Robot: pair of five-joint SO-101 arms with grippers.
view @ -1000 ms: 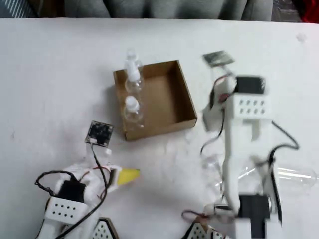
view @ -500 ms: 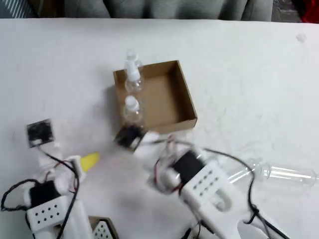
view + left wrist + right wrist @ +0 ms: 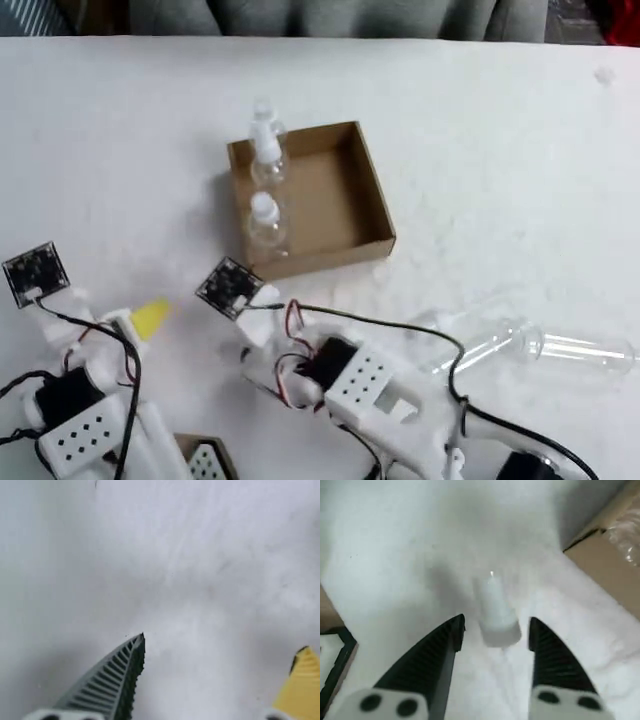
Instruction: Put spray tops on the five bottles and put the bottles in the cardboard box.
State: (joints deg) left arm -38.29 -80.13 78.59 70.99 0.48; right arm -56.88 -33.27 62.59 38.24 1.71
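Right end effector (image 3: 497,621) spread around white cylindrical spray top (image 3: 494,611), left end effector (image 3: 222,643) likewise apart

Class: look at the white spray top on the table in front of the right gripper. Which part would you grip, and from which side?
Grip the spray top across its wider end, probably coming from the side where the right gripper is. Its open fingers stand on either side of that round end. The far end narrows and would likely slip.
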